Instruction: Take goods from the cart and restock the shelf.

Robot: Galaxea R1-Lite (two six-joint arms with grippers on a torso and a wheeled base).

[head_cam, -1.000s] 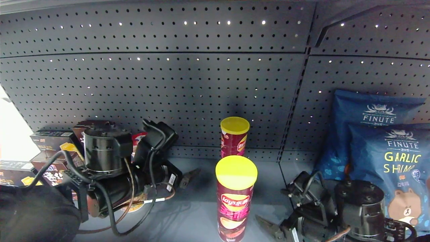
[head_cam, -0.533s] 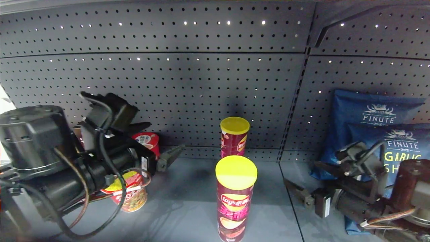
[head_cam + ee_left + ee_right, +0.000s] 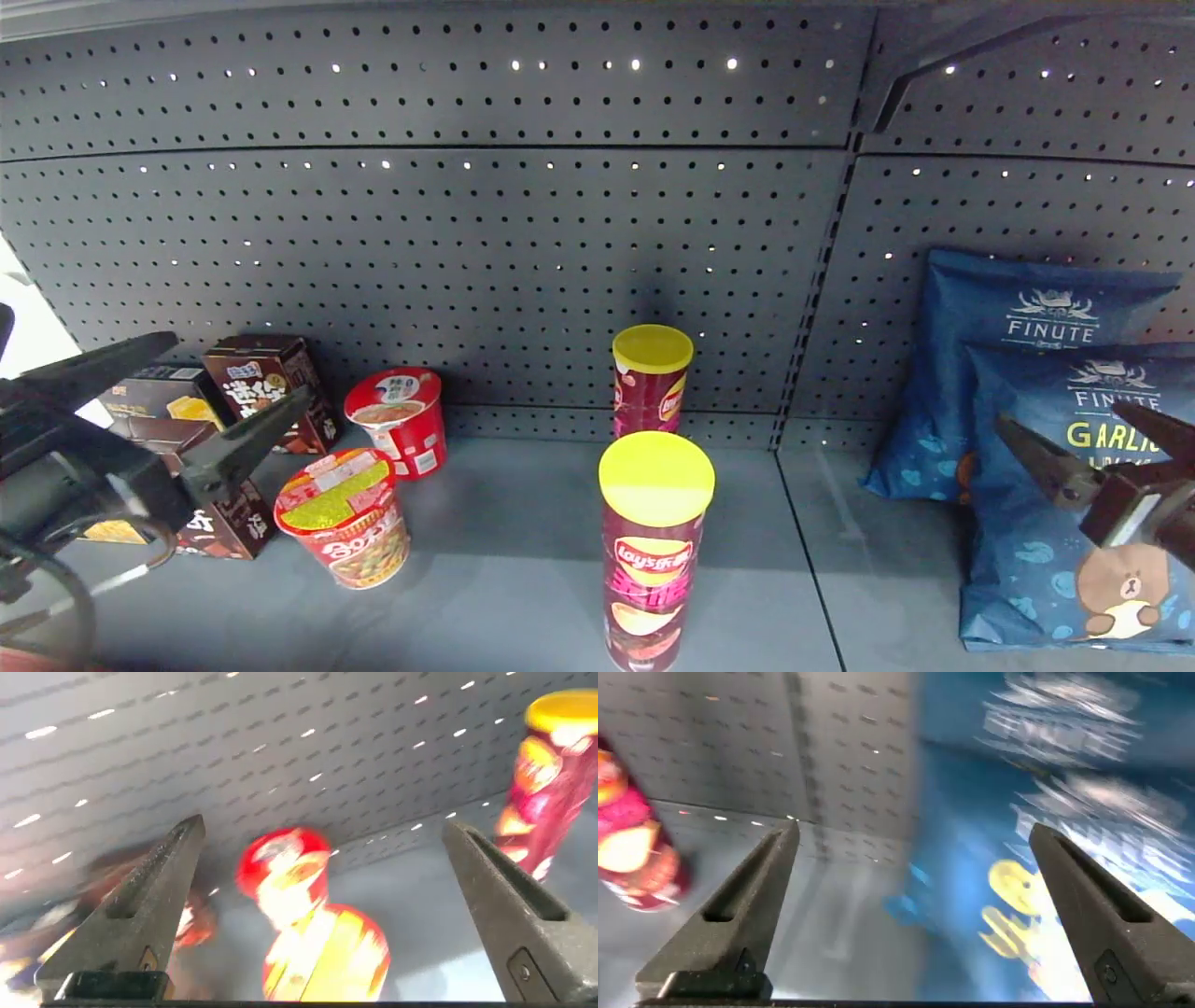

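Note:
Two tall chip cans with yellow lids stand mid-shelf, one at the front (image 3: pixel 656 551) and one behind it (image 3: pixel 652 378) by the pegboard. My left gripper (image 3: pixel 242 364) hovers open and empty at the left edge, over brown boxes (image 3: pixel 266 383) and beside two red cup noodles (image 3: pixel 341 518) (image 3: pixel 400 420). From its wrist, the left gripper (image 3: pixel 322 826) frames the cup noodles (image 3: pixel 285 873), with a chip can (image 3: pixel 547 775) off to one side. My right gripper (image 3: pixel 1057 413) is open and empty in front of the blue snack bags (image 3: pixel 1092 523). Its wrist view has the right gripper (image 3: pixel 912 829) facing the bags (image 3: pixel 1046 887).
The grey shelf floor (image 3: pixel 523 597) has free room between the cup noodles and the chip cans. More bare floor lies between the cans and the bags. A dark pegboard wall (image 3: pixel 467 243) closes the back. A vertical divider (image 3: pixel 812 308) splits the bays.
Both arms have pulled back out of the shelf, the left toward the left edge and the right toward the right. The cup noodles and boxes are uncovered. The chip cans have not moved.

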